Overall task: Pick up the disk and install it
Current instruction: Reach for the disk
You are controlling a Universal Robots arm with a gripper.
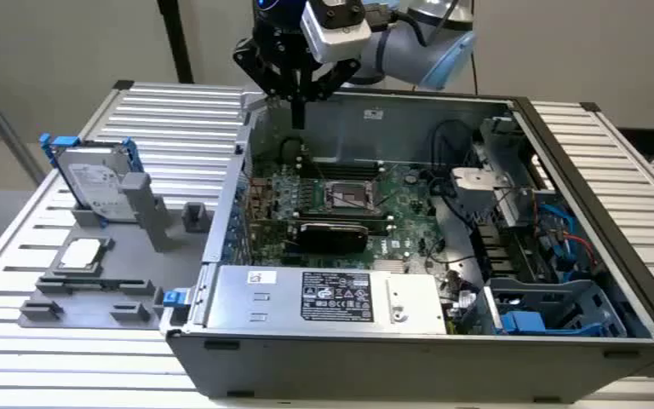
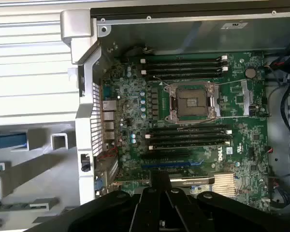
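Exterior view
- disk (image 1: 92, 181): standing upright in a grey stand (image 1: 134, 213) on the slatted table (image 1: 180, 111), at the exterior view's left, outside the computer case (image 1: 599, 204); sitting in a blue frame; well apart from the pincer
- disk writing: white label, print too small to read
- pincer (image 1: 300, 112): hanging over the case's far-left corner, fingers pressing together into one thin black tip, gripping nothing, touching nothing
- silver box (image 1: 327, 294): lying along the case's near edge; black label (image 1: 339, 296) carrying white print, not readable
- chip (image 1: 83, 254): small, square, silver, lying on the stand, nearer the camera than the disk
- arm (image 1: 418, 43): being cut off by the picture's top edge

Wrist view
- pincer (image 2: 159, 188): black fingers pressing against each other, nothing between them, hanging above the green board (image 2: 135, 121)
- writing: white "DELL" showing on the board beside the lower memory slots (image 2: 189, 137)
- socket (image 2: 193, 100): metal frame sitting mid-board
- blue strip (image 2: 8, 141): being cut off at the edge beside grey stand parts; cannot tell what it belongs to
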